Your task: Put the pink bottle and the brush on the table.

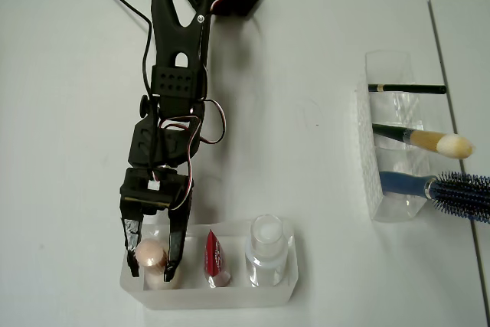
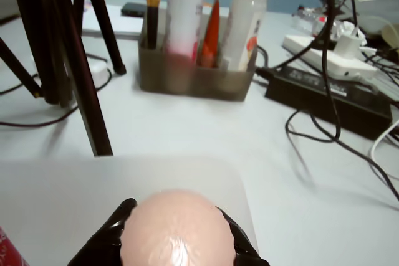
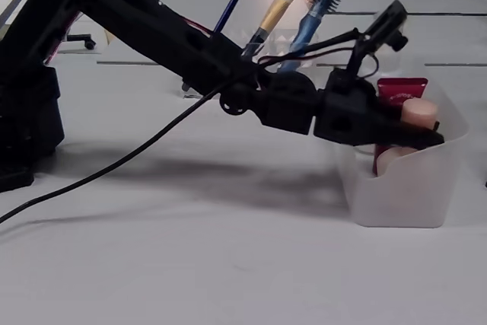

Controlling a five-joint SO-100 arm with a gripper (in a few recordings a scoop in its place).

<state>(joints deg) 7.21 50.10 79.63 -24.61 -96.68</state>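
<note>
we see black two-finger gripper [image 1: 151, 259] pinching cap of small peach-pink bottle [image 1: 151, 253], bottle upright in clear plastic tray [image 1: 222, 295], lower left of overhead frame. black-handled cream-tipped makeup brush [image 1: 429, 141] lies in clear holder [image 1: 374, 189], right side. nothing on white table [image 1: 291, 112] yet; both moves left.

Red tube [image 1: 215, 257] and clear bottle [image 1: 266, 246] upright in translucent tray [image 1: 230, 297].

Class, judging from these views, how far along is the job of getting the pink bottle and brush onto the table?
Nothing is done yet. In hand: the end effector straddles the pink bottle, which sits in its tray. Left: lifting it out, then the brush, in its holder.
</note>
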